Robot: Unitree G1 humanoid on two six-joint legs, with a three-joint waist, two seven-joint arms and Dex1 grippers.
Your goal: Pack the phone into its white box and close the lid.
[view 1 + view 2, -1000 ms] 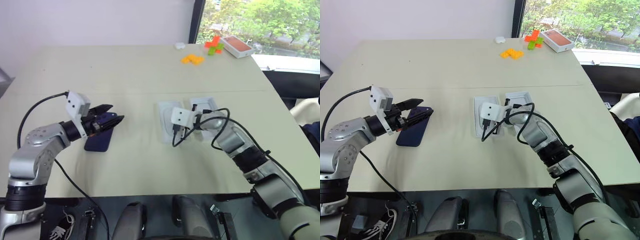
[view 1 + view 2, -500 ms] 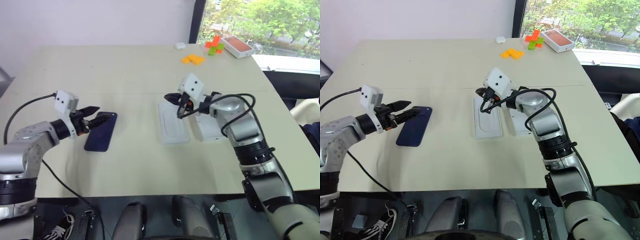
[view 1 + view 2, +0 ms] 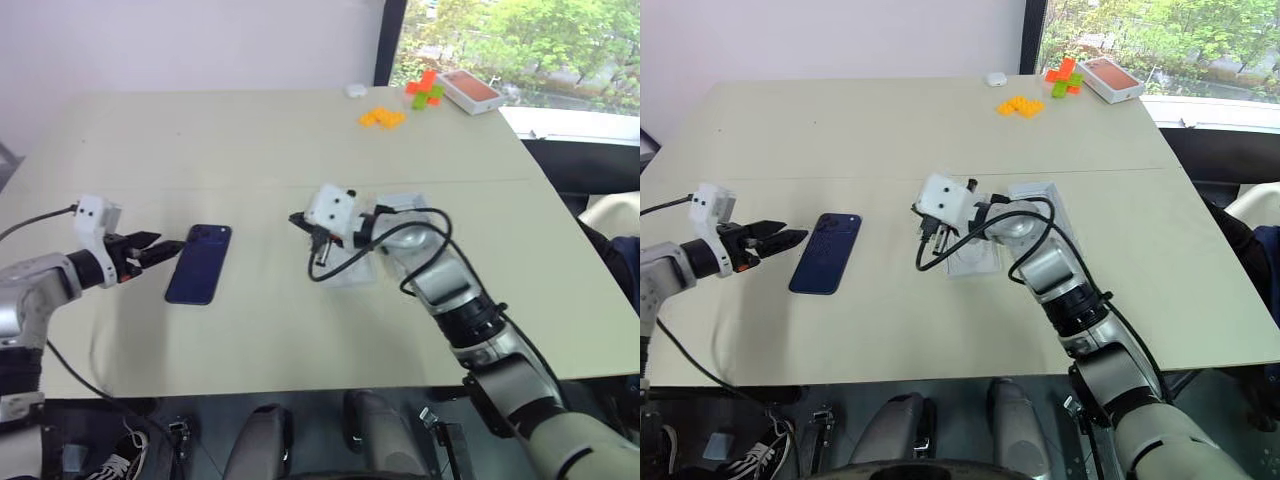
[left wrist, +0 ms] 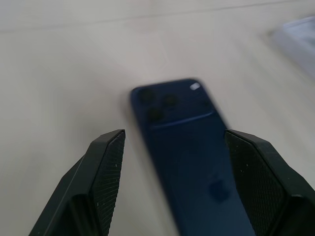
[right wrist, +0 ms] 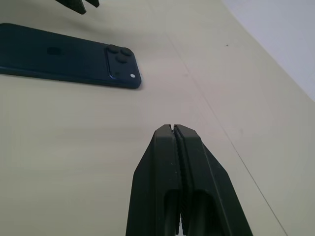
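white box mostly hidden behind the right arm, phone blurred and cut off in left wrist view

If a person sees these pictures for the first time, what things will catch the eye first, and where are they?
The phone stands out most: a dark blue slab lying flat, camera side up, on the pale table toward the robot's left. The open left gripper hovers just beside it, while the shut right gripper hangs above mid-table, pointing toward the phone. At the far right corner lie bright orange and green blocks and a white box with an orange-red top.
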